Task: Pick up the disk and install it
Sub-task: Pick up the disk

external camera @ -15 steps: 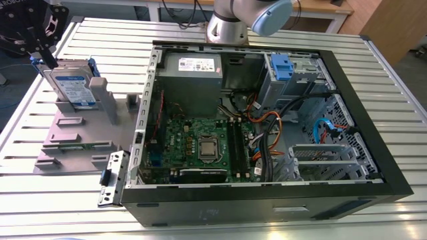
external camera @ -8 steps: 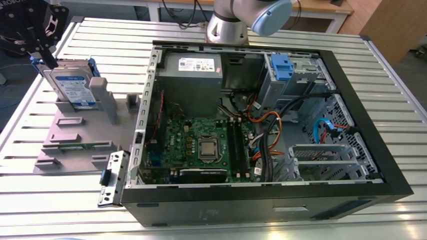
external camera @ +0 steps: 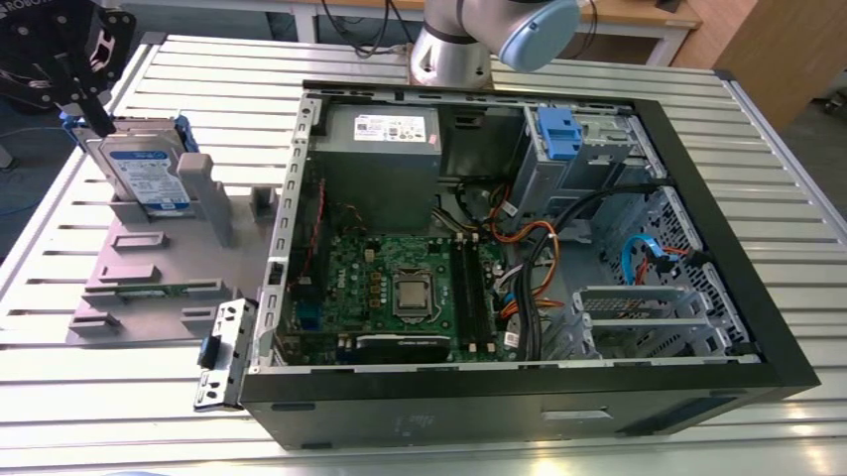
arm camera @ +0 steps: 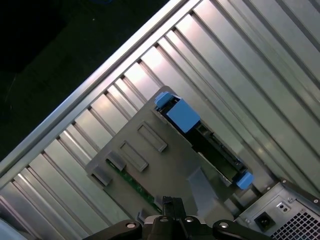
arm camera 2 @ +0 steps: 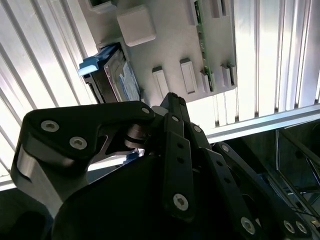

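The disk [external camera: 139, 171] stands up in the grey holder [external camera: 149, 270]. Just above the disk, the gripper [external camera: 93, 119] is closed tight, holding nothing.

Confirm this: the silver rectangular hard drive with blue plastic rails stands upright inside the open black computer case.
Not inside. The silver hard drive stands upright in the grey plastic fixture, to the exterior view's left of the open black computer case, as the exterior view shows.

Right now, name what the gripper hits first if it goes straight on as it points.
Probably the disk, standing upright in the grey fixture just below the gripper; depth is unclear.
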